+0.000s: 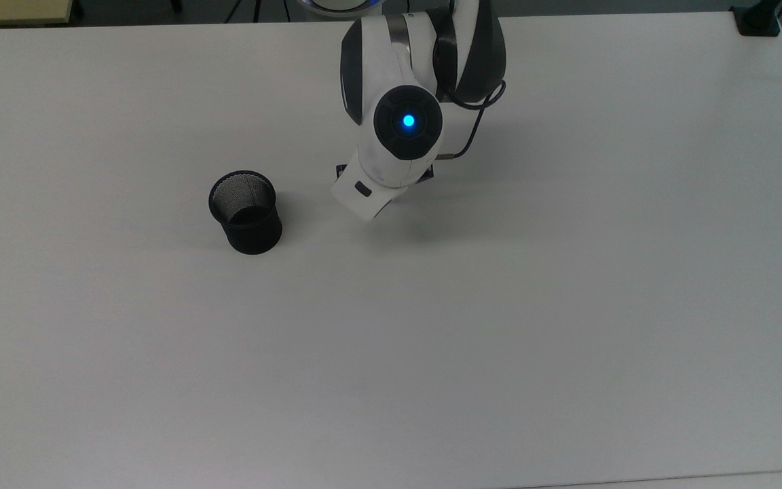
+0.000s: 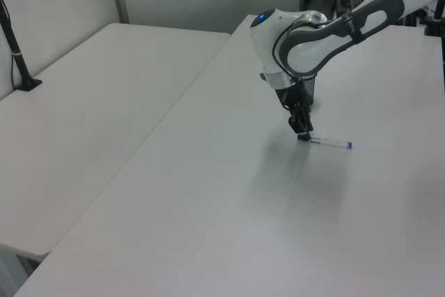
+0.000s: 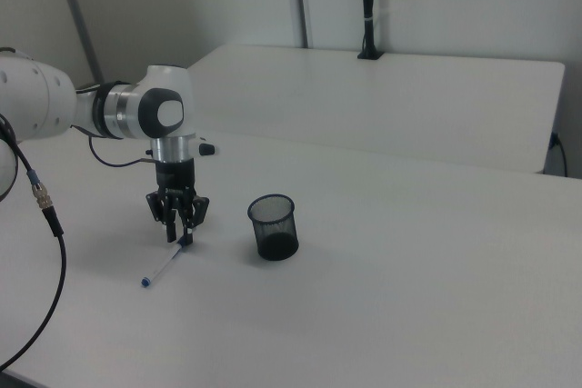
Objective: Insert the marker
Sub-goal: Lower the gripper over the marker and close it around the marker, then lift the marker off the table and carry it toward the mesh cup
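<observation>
No writing or brand can be read on anything here. Going left to right in the right view, the white arm [image 3: 55, 106] reaches in from nine o'clock and bends down to its gripper [image 3: 179, 232], whose dark fingers point straight down and stand a little apart, straddling the capped end of the marker [image 3: 165, 266]. The marker lies flat on the white table [image 3: 409, 297], its barrel running toward seven o'clock from the fingertips to a small blue end. Whether the fingers already press on it I cannot tell. Just past it, at three o'clock from the gripper, the black mesh cup [image 3: 273, 226] stands upright, apart from both. In the left view the gripper [image 2: 302, 130] sits at the blue-capped end of the marker [image 2: 327, 142], the white barrel stretching off to three o'clock. In the top view the cup [image 1: 245, 212] shows its open mouth at nine o'clock from the arm's wrist [image 1: 391, 159], which carries a blue light. The tabletop is plain and bare from there to its near edge, with wide room on every side. A second white table [image 2: 83, 116] adjoins the first, a black post [image 3: 366, 6] clamped at its far edge, and pale partition walls close off the room behind.
</observation>
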`<act>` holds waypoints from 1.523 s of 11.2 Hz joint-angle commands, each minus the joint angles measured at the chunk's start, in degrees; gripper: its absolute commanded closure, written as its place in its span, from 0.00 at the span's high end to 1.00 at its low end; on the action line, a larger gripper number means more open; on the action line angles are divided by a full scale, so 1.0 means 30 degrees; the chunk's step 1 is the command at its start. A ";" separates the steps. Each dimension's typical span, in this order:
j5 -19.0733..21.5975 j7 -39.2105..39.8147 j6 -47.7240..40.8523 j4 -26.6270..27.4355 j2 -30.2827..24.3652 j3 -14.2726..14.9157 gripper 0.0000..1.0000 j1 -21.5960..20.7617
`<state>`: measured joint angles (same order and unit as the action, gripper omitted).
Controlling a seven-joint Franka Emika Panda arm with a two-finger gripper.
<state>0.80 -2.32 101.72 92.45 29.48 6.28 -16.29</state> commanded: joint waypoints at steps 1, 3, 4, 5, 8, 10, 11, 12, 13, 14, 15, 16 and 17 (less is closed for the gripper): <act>-0.0385 -0.0925 0.0810 0.0063 0.0135 -0.0131 0.41 -0.0165; -0.0414 -0.0955 0.0955 0.0092 0.0165 -0.0190 0.37 -0.0165; -0.0415 -0.0955 0.0986 0.0092 0.0165 -0.0190 0.28 -0.0165; -0.0415 -0.0955 0.0986 0.0092 0.0165 -0.0190 0.17 -0.0194; -0.0647 -0.0955 0.0986 0.0092 0.0456 -0.0190 0.06 -0.0223; -0.0737 -0.0955 0.0928 0.0005 0.0429 -0.0220 0.03 -0.0224; -0.0737 -0.0955 0.0840 -0.0054 0.0225 -0.0220 0.02 -0.0166; -0.0708 -0.0955 0.0839 -0.0055 -0.0415 -0.0220 0.02 -0.0020; -0.0650 -0.0926 0.0810 -0.0084 -0.1204 -0.0220 0.02 0.0097; -0.0562 -0.0897 0.0868 -0.0084 -0.2256 -0.0220 0.02 0.0360; -0.0474 -0.0868 0.0956 -0.0084 -0.3224 -0.0220 0.02 0.0739; -0.0415 -0.0809 0.1218 -0.0084 -0.4104 -0.0191 0.02 0.1178; -0.0415 -0.0780 0.1916 -0.0055 -0.4780 -0.0074 0.02 0.1705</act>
<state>-0.33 -3.90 103.41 89.35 22.22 6.01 -14.12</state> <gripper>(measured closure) 0.819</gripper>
